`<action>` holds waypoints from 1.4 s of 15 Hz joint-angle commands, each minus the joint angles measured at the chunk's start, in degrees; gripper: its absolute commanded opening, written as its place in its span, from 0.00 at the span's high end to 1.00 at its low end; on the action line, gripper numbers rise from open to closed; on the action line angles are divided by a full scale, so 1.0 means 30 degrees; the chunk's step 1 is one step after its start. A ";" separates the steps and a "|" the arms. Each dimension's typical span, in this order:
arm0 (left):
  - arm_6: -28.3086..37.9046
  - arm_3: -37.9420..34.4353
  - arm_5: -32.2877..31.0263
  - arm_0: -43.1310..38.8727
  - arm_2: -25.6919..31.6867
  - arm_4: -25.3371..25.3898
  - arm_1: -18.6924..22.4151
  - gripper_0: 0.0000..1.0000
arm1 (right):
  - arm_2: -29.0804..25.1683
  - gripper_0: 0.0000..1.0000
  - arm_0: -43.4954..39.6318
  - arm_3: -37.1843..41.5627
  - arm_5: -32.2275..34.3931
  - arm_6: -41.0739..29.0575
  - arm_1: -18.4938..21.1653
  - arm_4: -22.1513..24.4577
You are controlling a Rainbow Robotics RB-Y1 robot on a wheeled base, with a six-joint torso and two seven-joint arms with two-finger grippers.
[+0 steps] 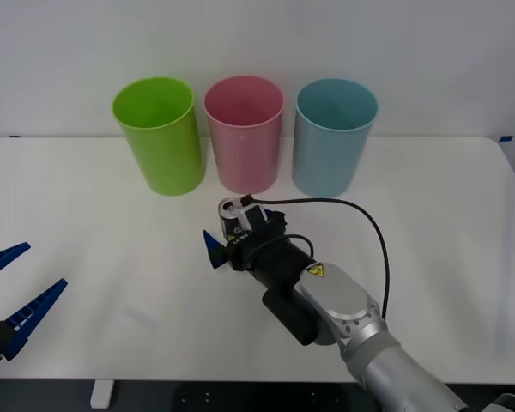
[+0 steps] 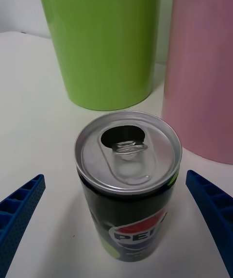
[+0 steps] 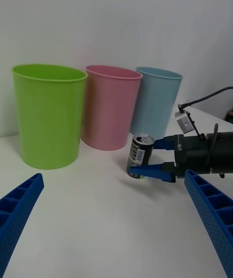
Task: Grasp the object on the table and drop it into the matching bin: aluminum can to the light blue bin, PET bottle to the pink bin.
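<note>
Upright, opened can (image 2: 127, 188) between tool fingers (image 2: 19, 210)

We saw three bins in a row at the table's (image 1: 86, 197) far edge: lime green bin (image 1: 159, 137) left, pink bin (image 1: 245, 136) centre, light blue bin (image 1: 332, 137) right. The can (image 1: 232, 215) stood upright just before the pink bin, between the right gripper's (image 1: 226, 232) open fingers. Left gripper (image 1: 9, 296) sat well apart, near-left.

The can (image 2: 127, 185) stands upright on the tabletop (image 2: 34, 127) between the right gripper's (image 2: 116, 219) spread jaws, untouched; green bin (image 2: 104, 35) and pink bin (image 2: 204, 59) behind.
</note>
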State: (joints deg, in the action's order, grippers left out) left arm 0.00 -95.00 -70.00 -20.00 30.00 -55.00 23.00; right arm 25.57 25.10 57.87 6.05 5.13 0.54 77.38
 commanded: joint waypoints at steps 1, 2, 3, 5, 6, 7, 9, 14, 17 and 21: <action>0.0000 0.0000 0.0000 0.0000 0.0000 0.0000 0.0000 0.00 | -0.0026 0.00 0.0160 -0.0130 -0.0085 0.0018 -0.0062 0.0016; 0.0000 0.0000 0.0000 0.0000 0.0000 0.0000 0.0000 0.00 | -0.0026 0.00 0.0160 -0.0100 -0.0085 0.0018 -0.0062 0.0016; 0.0000 0.0000 0.0000 0.0000 0.0000 0.0000 0.0000 0.00 | -0.0026 0.00 0.0160 -0.0130 -0.0085 0.0018 -0.0062 0.0016; 0.0000 0.0000 0.0000 0.0000 0.0000 0.0000 0.0000 0.00 | 0.0003 0.05 0.0160 -0.0130 -0.0085 0.0077 -0.0062 0.0016; 0.0000 0.0000 0.0000 0.0000 0.0000 0.0000 0.0000 0.00 | 0.0032 0.69 0.0160 -0.0130 -0.0085 0.0106 -0.0062 0.0045; 0.0000 0.0000 0.0000 0.0000 0.0000 0.0000 0.0000 0.00 | 0.0032 1.00 0.0160 -0.0130 -0.0114 0.0136 -0.0062 0.0045; 0.0000 0.0000 0.0000 0.0000 0.0000 0.0000 0.0000 0.00 | 0.0032 1.00 0.0219 -0.0130 -0.0085 0.0165 -0.0062 0.0045; 0.0000 0.0000 0.0000 0.0000 0.0000 0.0000 0.0000 0.00 | 0.0032 1.00 0.0248 -0.0012 -0.0143 0.0048 -0.0062 -0.0072; 0.0000 0.0000 0.0000 0.0000 0.0000 0.0000 0.0000 0.00 | -0.0055 1.00 0.0219 0.0339 -0.0173 -0.0040 0.0056 -0.0072; 0.0000 0.0000 0.0000 0.0000 0.0000 0.0000 0.0000 0.00 | -0.0143 1.00 -0.0133 0.1277 -0.0319 -0.0304 0.0642 -0.0248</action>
State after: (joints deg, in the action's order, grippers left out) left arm 0.00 -95.00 -70.00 -20.00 30.00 -55.00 23.00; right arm 25.22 25.04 61.03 5.18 4.41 2.06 76.73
